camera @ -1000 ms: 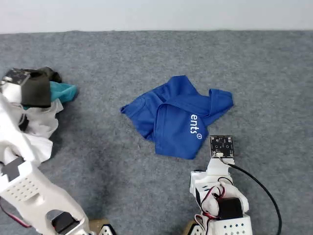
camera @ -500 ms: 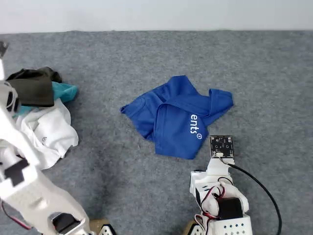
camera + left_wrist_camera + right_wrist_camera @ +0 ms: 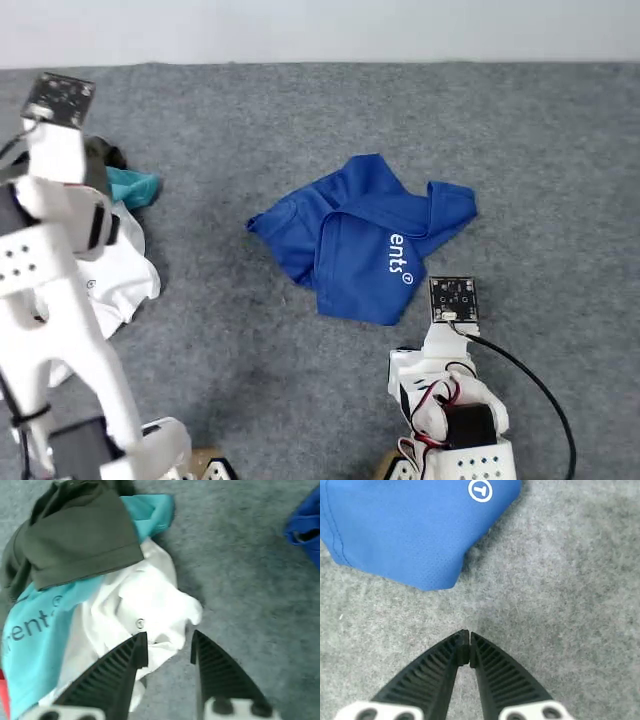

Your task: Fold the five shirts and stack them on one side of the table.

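Note:
A crumpled blue shirt (image 3: 365,240) lies in the middle of the grey table; its hem (image 3: 415,535) shows in the right wrist view. At the left edge sits a pile: a white shirt (image 3: 118,275), a teal shirt (image 3: 130,186) and a dark olive shirt (image 3: 98,155). The left wrist view shows the same pile, with the olive shirt (image 3: 80,535) on top, the teal shirt (image 3: 30,640) beneath and the white shirt (image 3: 140,605) spilling out. My left gripper (image 3: 167,647) hangs open above the white shirt, holding nothing. My right gripper (image 3: 466,647) rests shut on bare carpet just short of the blue shirt.
The left arm (image 3: 55,260) rises over the pile at the left edge. The right arm's base (image 3: 450,420) sits at the near edge, with a cable (image 3: 540,395) trailing right. A sliver of red (image 3: 3,700) peeks from under the teal shirt. Grey carpet (image 3: 560,170) spreads at the right and back.
The left arm has lifted and swung up over the pile. The white shirt, bunched under it before, still lies bunched up, now released. The right arm and blue shirt have stayed put.

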